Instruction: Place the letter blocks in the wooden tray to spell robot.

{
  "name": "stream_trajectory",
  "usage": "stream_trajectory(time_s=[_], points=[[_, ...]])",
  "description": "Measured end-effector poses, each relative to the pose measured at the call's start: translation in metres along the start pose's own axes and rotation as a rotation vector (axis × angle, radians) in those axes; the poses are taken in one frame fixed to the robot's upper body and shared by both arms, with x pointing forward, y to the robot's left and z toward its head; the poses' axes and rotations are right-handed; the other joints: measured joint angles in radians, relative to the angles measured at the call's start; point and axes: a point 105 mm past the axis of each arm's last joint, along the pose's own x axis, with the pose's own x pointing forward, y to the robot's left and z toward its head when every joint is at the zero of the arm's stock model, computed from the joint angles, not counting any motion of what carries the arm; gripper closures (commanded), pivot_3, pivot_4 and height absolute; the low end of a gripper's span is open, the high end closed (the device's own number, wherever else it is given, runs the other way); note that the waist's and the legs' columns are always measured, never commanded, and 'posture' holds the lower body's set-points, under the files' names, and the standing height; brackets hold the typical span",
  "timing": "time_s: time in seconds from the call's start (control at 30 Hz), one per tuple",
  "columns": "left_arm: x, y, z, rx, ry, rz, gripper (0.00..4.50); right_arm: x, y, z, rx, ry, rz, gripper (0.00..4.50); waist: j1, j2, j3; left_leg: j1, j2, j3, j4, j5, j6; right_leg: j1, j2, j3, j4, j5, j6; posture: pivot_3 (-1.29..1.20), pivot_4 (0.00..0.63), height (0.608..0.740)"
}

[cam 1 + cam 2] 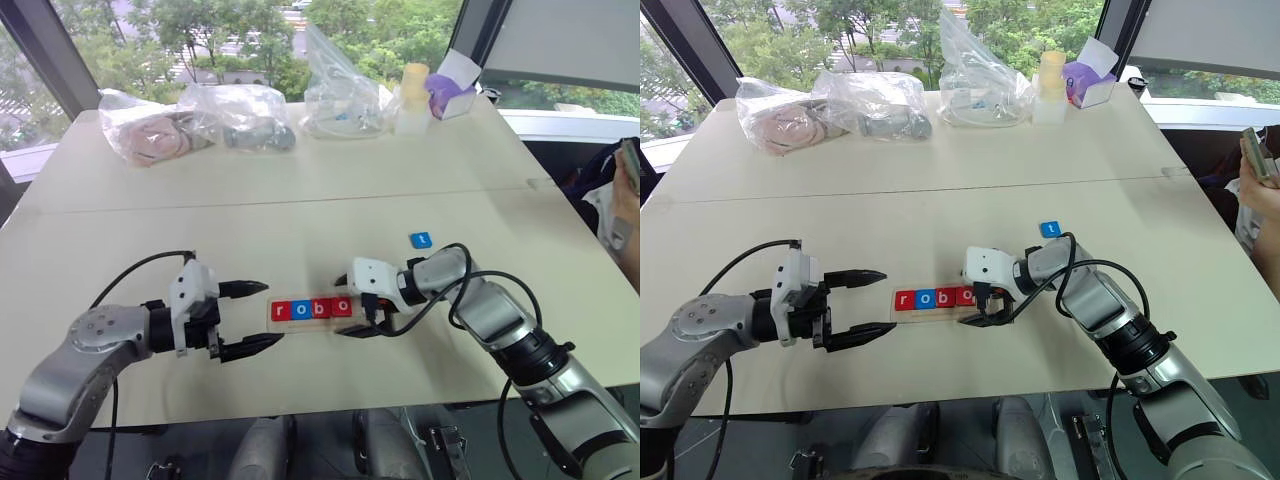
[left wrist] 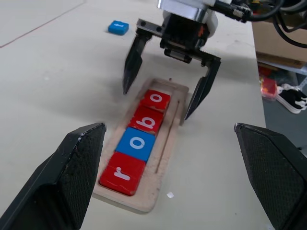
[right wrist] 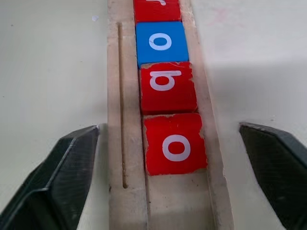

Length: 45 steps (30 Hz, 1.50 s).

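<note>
Pale-wood tray (image 1: 312, 319) sits lower centre of the head view, on the near strip of the bench (image 1: 300, 200). Four letter blocks (image 2: 141, 136) lie in its groove, touching in a row: red r, blue o, red b, red o. Last slot at the tray's right end is bare wood, left for the final tile. Blue t block (image 1: 421, 240) lies loose on the bench up and right of the tray, well apart from it.

Right end effector (image 1: 362, 312) hangs over the tray's right end, fingers spread either side of the second o, gripping nothing; likely it has let that tile go, since the tile lies flat in the groove. Left end effector (image 1: 250, 317) is released too, fingers wide, pointing at the tray's left end, just beside it and not touching; probably parked there as a stop against sliding.

Judged four of five done; the t needs fetching next.

Bench is a beige top with a seam across the middle. Along the far edge: clear plastic bags (image 1: 200, 120), a pale bottle (image 1: 413, 95), a purple box (image 1: 450, 95). Windows behind show trees. A person's arm (image 1: 1260, 185) at the right edge.
</note>
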Motion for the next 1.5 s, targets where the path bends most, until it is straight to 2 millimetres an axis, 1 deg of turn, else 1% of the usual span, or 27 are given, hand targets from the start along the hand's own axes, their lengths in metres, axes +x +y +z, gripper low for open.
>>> stream_trajectory(time_s=[0.13,0.17,0.2,0.27,0.3,0.33,0.37,0.4,0.47,0.5,0.53,0.6,0.7,0.97,1.0,1.07,1.1,1.2,1.23,1.37,1.47,1.5], points=[[0.002,0.000,0.001,-0.005,0.000,0.000,0.00,-0.001,-0.002,0.000,0.022,-0.006,-0.015,0.02,0.000,0.000,0.000,0.000,0.000,0.000,0.000,0.000,0.000,0.000,0.000,0.000,0.000,0.000,0.000,0.00,0.150,0.740],[0.002,0.000,0.001,-0.008,0.002,0.001,0.00,-0.004,-0.007,0.003,0.047,-0.027,-0.044,0.02,0.000,0.000,0.000,0.000,0.000,0.000,0.000,0.000,0.000,0.000,0.000,0.000,0.000,0.000,0.000,0.00,0.150,0.740],[0.002,0.001,0.002,-0.008,0.002,0.003,0.00,-0.008,-0.014,0.007,0.064,-0.051,-0.084,0.02,0.000,0.000,0.000,0.000,0.000,0.000,0.000,0.000,0.000,0.000,0.000,0.000,0.000,0.000,0.000,0.00,0.150,0.740],[0.003,0.001,0.005,0.003,-0.003,0.003,0.00,-0.025,-0.039,0.020,0.098,-0.106,-0.224,0.02,0.000,0.000,0.000,0.000,0.000,0.000,0.000,0.000,0.000,0.000,0.000,0.000,0.001,0.000,0.000,0.00,0.150,0.740],[0.004,0.001,0.005,0.005,-0.003,0.003,0.00,-0.037,-0.057,0.025,0.131,-0.134,-0.327,0.02,0.000,0.000,0.000,0.000,0.000,0.000,0.000,0.000,0.000,0.000,0.000,0.000,0.001,0.000,0.000,0.00,0.150,0.740],[0.004,0.001,0.005,0.004,-0.003,0.002,0.00,-0.044,-0.067,0.027,0.156,-0.146,-0.391,0.02,0.000,0.000,0.000,0.000,0.000,0.000,0.000,0.000,0.000,0.000,0.000,0.000,0.001,0.000,0.000,0.00,0.150,0.740],[0.004,0.001,0.005,0.001,-0.002,0.002,0.00,-0.055,-0.081,0.024,0.206,-0.147,-0.487,0.02,0.000,0.000,0.000,0.000,0.000,0.000,0.000,0.000,0.000,-0.001,0.000,0.000,0.001,0.000,0.000,0.00,0.150,0.740],[0.004,0.001,0.005,-0.002,-0.001,0.002,0.00,-0.063,-0.090,0.017,0.253,-0.132,-0.564,0.02,0.002,0.000,0.000,0.000,0.000,0.000,-0.001,0.000,0.000,-0.001,0.000,0.000,0.000,0.000,0.000,0.00,0.150,0.740],[0.005,0.001,0.005,-0.009,-0.008,-0.002,0.00,-0.076,-0.106,-0.007,0.412,-0.076,-0.737,0.02,0.004,0.000,0.000,-0.001,0.000,0.000,-0.001,0.000,0.000,-0.001,0.000,0.000,0.000,0.000,-0.001,0.00,0.150,0.740],[0.005,0.000,0.007,-0.009,-0.016,-0.007,0.00,-0.081,-0.110,-0.022,0.485,-0.031,-0.809,0.02,0.004,0.000,0.000,-0.002,-0.001,0.000,-0.001,0.000,-0.001,-0.003,-0.001,0.000,0.000,0.000,-0.001,0.00,0.150,0.740],[0.006,0.000,0.007,-0.010,-0.019,-0.010,0.00,-0.087,-0.112,-0.035,0.543,0.009,-0.873,0.02,0.003,0.000,0.000,-0.004,-0.001,0.000,-0.001,0.001,-0.001,-0.005,-0.001,0.001,0.001,0.000,-0.001,0.00,0.150,0.740],[0.008,-0.001,0.007,-0.015,-0.017,-0.021,0.00,-0.094,-0.109,-0.057,0.626,0.073,-0.958,0.02,0.001,0.000,0.000,-0.007,-0.001,0.000,-0.001,0.001,-0.001,-0.008,-0.001,0.001,0.001,0.001,0.000,0.00,0.150,0.740],[0.009,-0.003,0.007,-0.014,-0.019,-0.034,0.00,-0.089,-0.098,-0.078,0.714,0.141,-0.996,0.02,-0.005,0.001,0.000,-0.008,-0.001,0.001,-0.001,0.001,-0.001,-0.010,0.000,0.002,0.003,0.001,0.001,0.00,0.150,0.740],[0.010,-0.002,0.009,-0.008,-0.022,-0.044,0.00,-0.087,-0.092,-0.082,0.831,0.133,-1.032,0.02,-0.003,0.001,-0.001,-0.007,-0.001,0.001,0.001,0.001,-0.001,-0.009,0.001,0.002,0.004,0.001,0.001,0.00,0.150,0.740],[0.010,-0.001,0.010,-0.005,-0.024,-0.045,0.00,-0.087,-0.092,-0.083,0.844,0.128,-1.034,0.26,-0.003,0.001,-0.001,-0.006,-0.001,0.001,0.001,0.001,-0.001,-0.008,0.001,0.002,0.004,0.001,0.001,0.00,0.150,0.740],[0.011,-0.001,0.010,-0.003,-0.026,-0.046,0.00,-0.083,-0.092,-0.082,0.884,0.107,-1.024,0.92,-0.004,0.001,-0.001,-0.006,-0.001,0.001,0.000,0.001,-0.001,-0.008,0.001,0.002,0.005,0.001,0.001,0.00,0.150,0.740],[0.011,-0.001,0.011,-0.004,-0.028,-0.047,0.00,-0.081,-0.091,-0.080,0.901,0.096,-1.015,1.36,-0.004,0.001,-0.001,-0.006,-0.001,0.001,0.000,0.001,-0.001,-0.008,0.001,0.002,0.005,0.002,0.001,0.00,0.150,0.740],[0.012,0.000,0.011,-0.002,-0.031,-0.047,0.00,-0.078,-0.090,-0.078,0.938,0.083,-0.992,2.93,-0.005,0.001,-0.001,-0.006,-0.001,0.001,0.000,0.001,-0.001,-0.008,0.001,0.002,0.005,0.002,0.002,0.00,0.150,0.740],[0.012,0.000,0.011,-0.003,-0.031,-0.047,0.00,-0.079,-0.089,-0.079,0.954,0.081,-0.993,3.33,-0.003,0.001,-0.001,-0.006,-0.001,0.001,0.001,0.001,-0.001,-0.008,0.001,0.002,0.005,0.002,0.002,0.00,0.150,0.740],[0.012,0.000,0.011,-0.004,-0.034,-0.045,0.00,-0.081,-0.083,-0.079,0.997,0.085,-0.998,3.33,0.000,0.001,-0.001,-0.006,-0.001,0.001,0.001,0.001,-0.001,-0.007,0.001,0.002,0.004,0.001,0.001,0.00,0.150,0.740],[0.013,0.000,0.010,-0.007,-0.038,-0.044,0.00,-0.084,-0.062,-0.079,1.017,0.111,-1.002,3.33,0.003,0.001,-0.002,-0.006,-0.001,-0.001,0.000,0.001,-0.001,-0.007,0.001,0.001,0.004,0.001,0.002,0.00,0.150,0.740],[0.013,0.000,0.009,-0.006,-0.037,-0.043,0.00,-0.085,-0.050,-0.077,1.020,0.121,-0.998,3.33,0.003,0.001,-0.002,-0.006,-0.001,-0.001,-0.001,0.001,-0.001,-0.007,0.001,0.001,0.004,0.001,0.002,0.00,0.150,0.740]])
